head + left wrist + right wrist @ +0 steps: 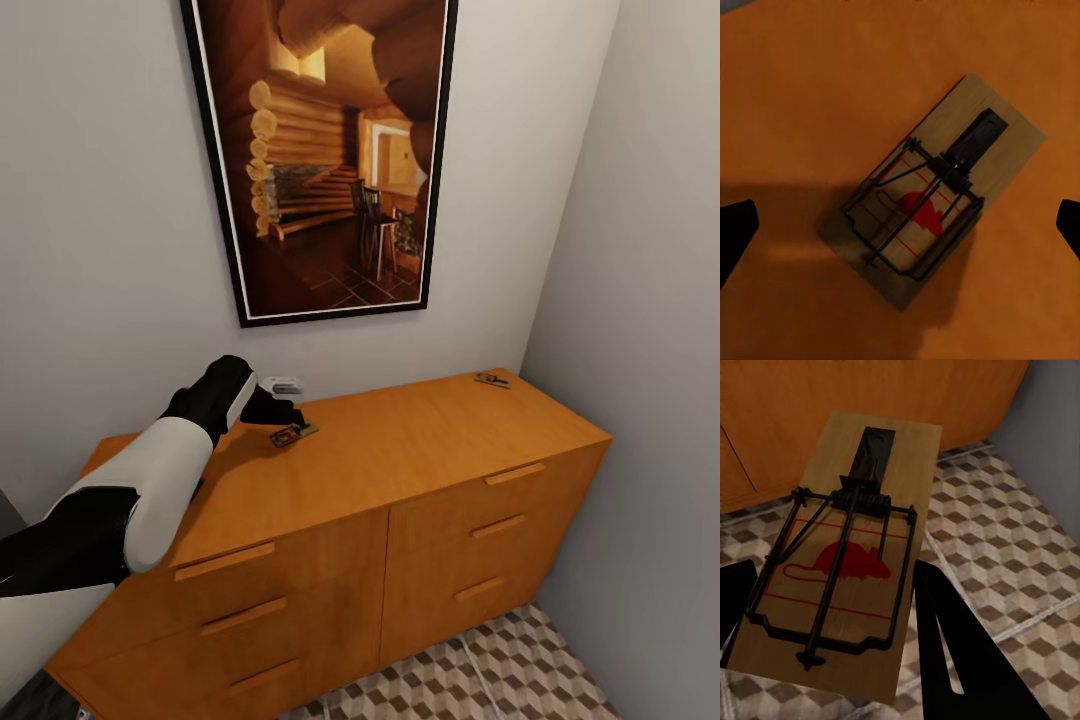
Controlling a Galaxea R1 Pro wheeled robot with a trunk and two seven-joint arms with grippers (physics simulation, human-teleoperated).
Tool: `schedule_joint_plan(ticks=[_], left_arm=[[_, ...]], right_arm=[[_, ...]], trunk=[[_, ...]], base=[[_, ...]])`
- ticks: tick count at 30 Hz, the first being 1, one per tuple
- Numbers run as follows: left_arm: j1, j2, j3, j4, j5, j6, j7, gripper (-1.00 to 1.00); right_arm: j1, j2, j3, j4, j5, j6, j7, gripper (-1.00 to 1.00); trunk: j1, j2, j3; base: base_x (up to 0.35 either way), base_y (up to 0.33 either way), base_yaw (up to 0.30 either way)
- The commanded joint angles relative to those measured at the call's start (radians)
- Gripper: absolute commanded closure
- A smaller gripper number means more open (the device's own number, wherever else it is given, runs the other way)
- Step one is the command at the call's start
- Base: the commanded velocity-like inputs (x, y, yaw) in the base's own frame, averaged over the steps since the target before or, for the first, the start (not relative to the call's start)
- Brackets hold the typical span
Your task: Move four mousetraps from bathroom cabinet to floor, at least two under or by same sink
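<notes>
The cabinet point(400, 470), a low orange-brown chest with bar handles on its drawer fronts, is seen set against the far wall in a corner, with a grey wall just to its right. A large framed picture of a log interior point(325, 150) is hung on the far wall above it. The bathroom floor point(500, 680), tiled in a cube pattern, is visible at the near foot of the cabinet on the right. The left arm point(150, 490) is extended from the near left over the cabinet top, and the left gripper point(285, 412) is held just above the wood at the far left of the top. In the left wrist view its two dark fingertips point(735, 232) are spread wide apart, one on each side of a mousetrap point(934, 195) lying flat on the top; no contact with it is seen. The same trap is seen in the head view just near of the gripper. A second mousetrap point(492, 380) lies at the far right corner of the top, well apart from the first. In the right wrist view, the right gripper point(832, 607) is closed on a third mousetrap point(847, 555), held above the floor tiles in front of the cabinet, a dark finger point(960, 660) pressed along its edge.
</notes>
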Motion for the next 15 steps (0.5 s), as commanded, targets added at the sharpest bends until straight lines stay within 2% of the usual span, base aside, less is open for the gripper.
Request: schedule_joint_plan(ticks=[1, 15], left_arm=[[0.000, 0.000, 0.001, -0.001, -0.011, 0.003, -0.008, -1.00], [0.000, -0.001, 0.001, 0.002, -0.011, 0.003, -0.008, -1.00]], right_arm=[[-0.001, 0.001, 0.008, 0.001, -0.011, -0.003, 0.002, 1.00], [-0.001, 0.004, 0.008, 0.001, -0.011, -0.003, 0.002, 1.00]], trunk=[[0.000, -0.001, -0.001], [0.000, -0.001, -0.006]], base=[[0.000, 0.000, 0.000], [0.000, 0.000, 0.000]])
